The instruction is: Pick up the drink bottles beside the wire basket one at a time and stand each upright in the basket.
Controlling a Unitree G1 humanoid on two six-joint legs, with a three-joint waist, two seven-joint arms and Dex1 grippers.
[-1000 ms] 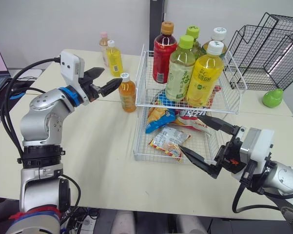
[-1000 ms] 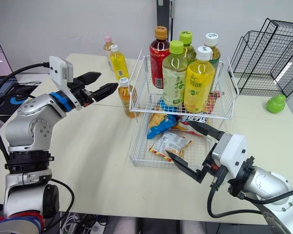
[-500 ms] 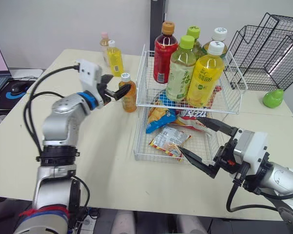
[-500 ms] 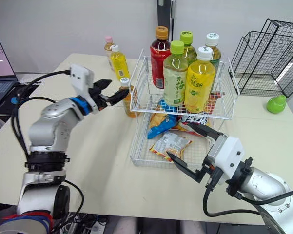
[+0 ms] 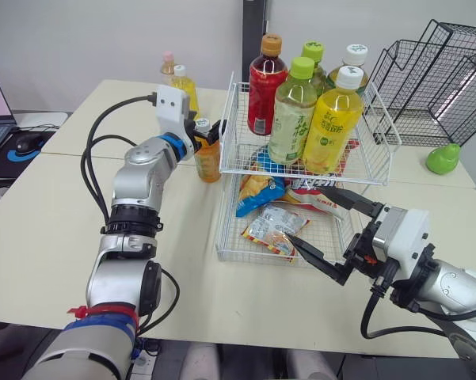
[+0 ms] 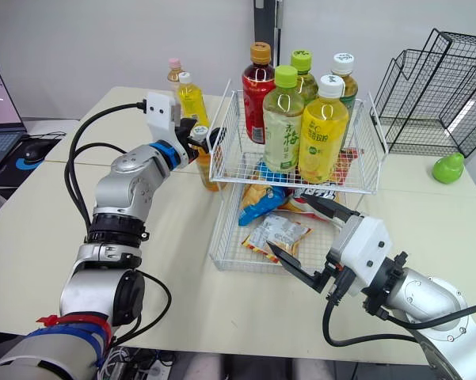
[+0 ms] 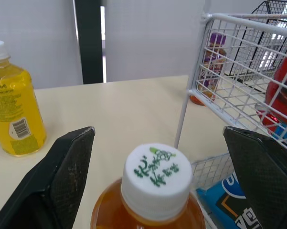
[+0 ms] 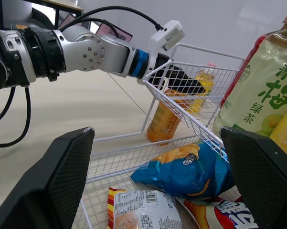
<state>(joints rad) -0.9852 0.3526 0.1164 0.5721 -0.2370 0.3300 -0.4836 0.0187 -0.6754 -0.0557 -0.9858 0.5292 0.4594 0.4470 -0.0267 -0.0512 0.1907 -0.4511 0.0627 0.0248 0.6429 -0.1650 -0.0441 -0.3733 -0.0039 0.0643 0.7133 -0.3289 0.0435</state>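
Small amber drink bottle with white cap (image 5: pixel 207 157) stood on beige worktop (image 5: pixel 79 229), upper centre-left, just beside white two-tier wire basket (image 5: pixel 228 127). Left gripper (image 5: pixel 208 129) placed at cap; fingers (image 7: pixel 69 160) spread either side, no contact seen. Grip judged safer lower, on body below cap; bottle to be held vertical and lifted clear over rim. Right gripper (image 5: pixel 307 214), lower right: fingers released, nothing held. Counted: five bottles in upper tier, three on worktop beside basket.
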